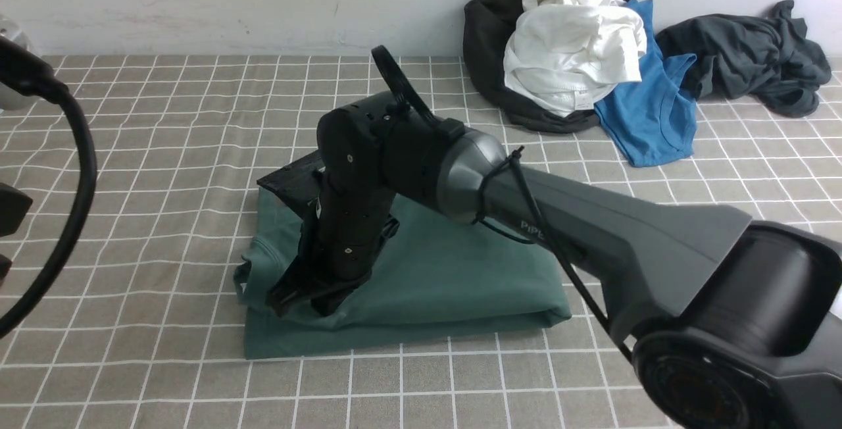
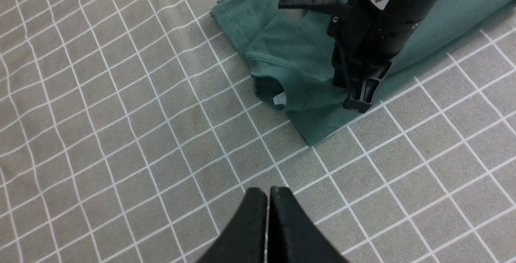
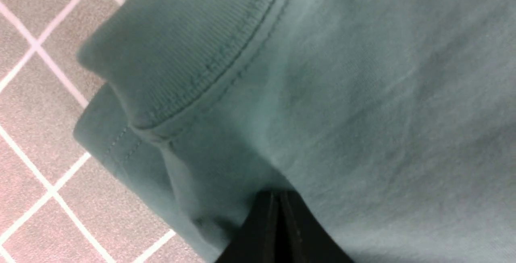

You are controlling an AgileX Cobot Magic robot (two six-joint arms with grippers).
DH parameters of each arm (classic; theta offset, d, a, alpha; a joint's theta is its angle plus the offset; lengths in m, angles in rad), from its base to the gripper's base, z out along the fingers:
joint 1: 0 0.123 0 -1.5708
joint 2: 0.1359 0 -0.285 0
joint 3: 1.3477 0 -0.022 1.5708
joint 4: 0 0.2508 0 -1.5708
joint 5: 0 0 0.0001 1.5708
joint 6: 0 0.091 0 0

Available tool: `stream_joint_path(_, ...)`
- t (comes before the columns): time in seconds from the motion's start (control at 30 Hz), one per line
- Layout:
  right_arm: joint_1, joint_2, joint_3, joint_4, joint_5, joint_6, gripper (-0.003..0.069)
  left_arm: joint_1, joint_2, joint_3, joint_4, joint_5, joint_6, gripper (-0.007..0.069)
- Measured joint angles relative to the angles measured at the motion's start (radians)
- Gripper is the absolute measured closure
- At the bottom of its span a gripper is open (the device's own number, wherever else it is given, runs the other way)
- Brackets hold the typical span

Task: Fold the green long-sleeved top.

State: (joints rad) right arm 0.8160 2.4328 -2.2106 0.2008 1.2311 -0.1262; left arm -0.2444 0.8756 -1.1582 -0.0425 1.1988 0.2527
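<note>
The green long-sleeved top lies folded into a compact block on the checked cloth, its ribbed neck and white label at the block's left end. My right gripper points down onto that near-left part, close to the collar. In the right wrist view its jaws are shut, with the green fabric puckered at the tips. My left gripper hovers shut and empty over bare tablecloth, a few squares away from the top's corner.
At the back right by the wall lies a heap of clothes: a white garment, a black one, a bright blue shirt and a dark grey garment. The grey checked tablecloth covers the table.
</note>
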Motion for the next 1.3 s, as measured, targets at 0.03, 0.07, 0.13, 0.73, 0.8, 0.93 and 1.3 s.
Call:
stream_joint_path(0.03, -0.002, -0.001, -0.011, -0.006, 0.003, 0.000, 0.0672, 0.000, 0.000, 0.000, 0.000, 0.000, 0.000, 0.0632)
stream_joint_path(0.07, -0.005, -0.005, -0.023, -0.010, 0.007, 0.000, 0.0672, 0.000, 0.000, 0.000, 0.000, -0.001, 0.000, 0.0632)
stream_joint_path(0.13, -0.008, -0.013, -0.047, -0.014, 0.010, 0.000, 0.0672, 0.000, 0.000, 0.000, 0.000, -0.002, 0.000, 0.0632)
stream_joint_path(0.73, -0.080, -0.682, 0.391, -0.070, -0.015, -0.043, 0.0673, 0.000, -0.586, 0.368, 0.196, -0.005, -0.271, 0.0632)
stream_joint_path(0.8, -0.080, -0.771, 0.478, -0.070, -0.080, -0.044, 0.0673, 0.000, -0.664, 0.432, 0.185, -0.046, -0.295, 0.0632)
stream_joint_path(0.93, -0.080, -0.991, 0.717, -0.070, -0.282, -0.048, 0.0673, 0.000, -0.808, 0.548, 0.156, -0.185, -0.306, 0.0632)
stream_joint_path(1.3, -0.081, -1.452, 1.206, -0.070, -0.683, -0.096, 0.0673, 0.000, -0.877, 0.676, 0.145, -0.367, -0.308, 0.0632)
